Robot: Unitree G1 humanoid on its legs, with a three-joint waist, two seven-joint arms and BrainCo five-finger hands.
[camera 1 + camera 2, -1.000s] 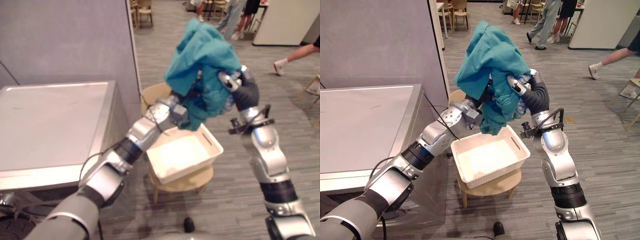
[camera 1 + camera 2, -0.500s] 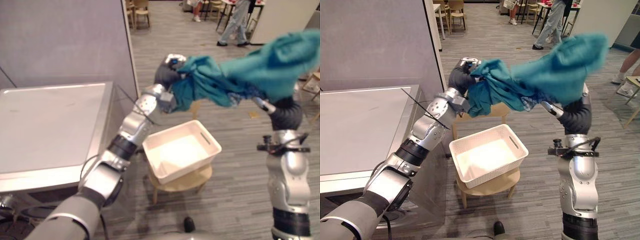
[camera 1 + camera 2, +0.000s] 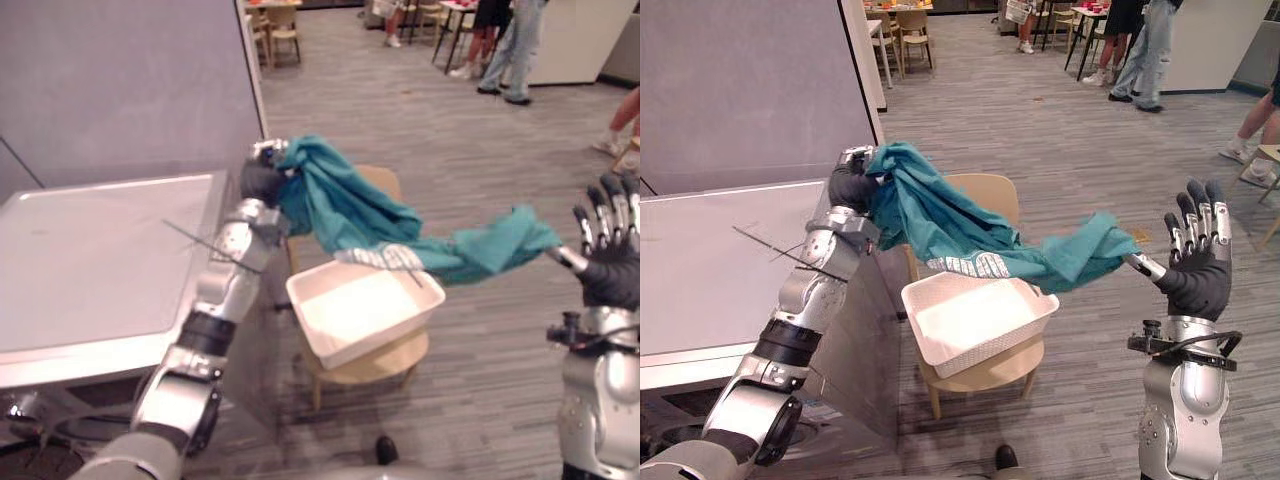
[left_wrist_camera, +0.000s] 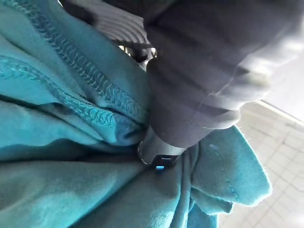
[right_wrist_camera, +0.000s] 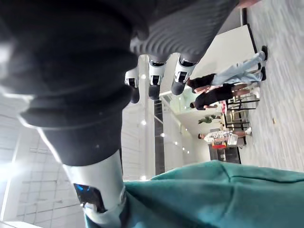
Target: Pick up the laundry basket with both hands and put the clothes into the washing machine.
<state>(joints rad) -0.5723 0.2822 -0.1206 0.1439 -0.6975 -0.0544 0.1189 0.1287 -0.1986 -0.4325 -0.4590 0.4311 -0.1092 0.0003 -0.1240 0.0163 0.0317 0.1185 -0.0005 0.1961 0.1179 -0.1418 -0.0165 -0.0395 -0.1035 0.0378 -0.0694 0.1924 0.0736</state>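
Right eye view: left hand grips teal garment; end touches right hand.

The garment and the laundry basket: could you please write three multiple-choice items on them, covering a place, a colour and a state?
1. Where does the laundry basket stand?
A. on the floor
B. on the wooden chair
C. on a shelf

2. What colour is the garment?
A. teal
B. red
C. yellow

3. How is the right hand?
A. shut in a fist
B. curled round the basket's handle
C. open, fingers straight

Answers: 1 B, the basket rests on the chair's seat; 2 A, the cloth is teal; 3 C, its fingers point straight up.
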